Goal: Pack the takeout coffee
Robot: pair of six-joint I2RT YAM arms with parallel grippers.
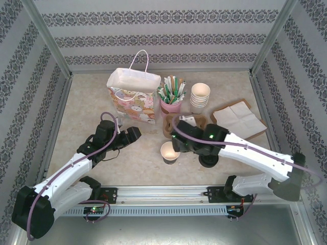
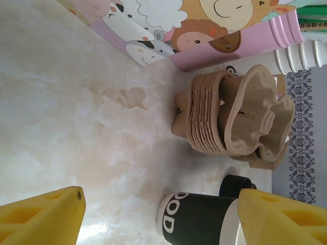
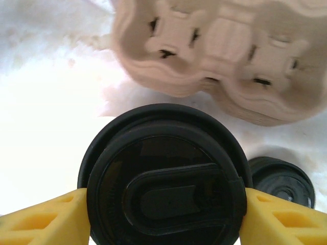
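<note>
The takeout coffee cup point(image 1: 170, 152), dark-sleeved with white lettering, stands upright mid-table, and its mouth looks pale and uncovered from above. In the left wrist view the cup point(image 2: 199, 222) sits low between my left gripper's point(image 2: 161, 196) wide-open fingers, one finger hiding its top. That left gripper point(image 1: 134, 133) hovers left of the cup. My right gripper point(image 1: 177, 142) is just behind the cup, holding a round black lid point(image 3: 163, 168), with both yellow fingers pressed against its rim point(image 3: 163, 201). What lies under the lid is hidden.
A stack of brown cup carriers point(image 1: 180, 124) point(image 2: 230, 117) point(image 3: 214, 56) lies behind the cup. Loose black lids point(image 1: 208, 161) point(image 3: 280, 181) sit under the right arm. Further back stand a patterned gift bag point(image 1: 132, 99), a pink sachet holder point(image 1: 171, 94), stacked white cups point(image 1: 200, 96) and napkins point(image 1: 239, 120).
</note>
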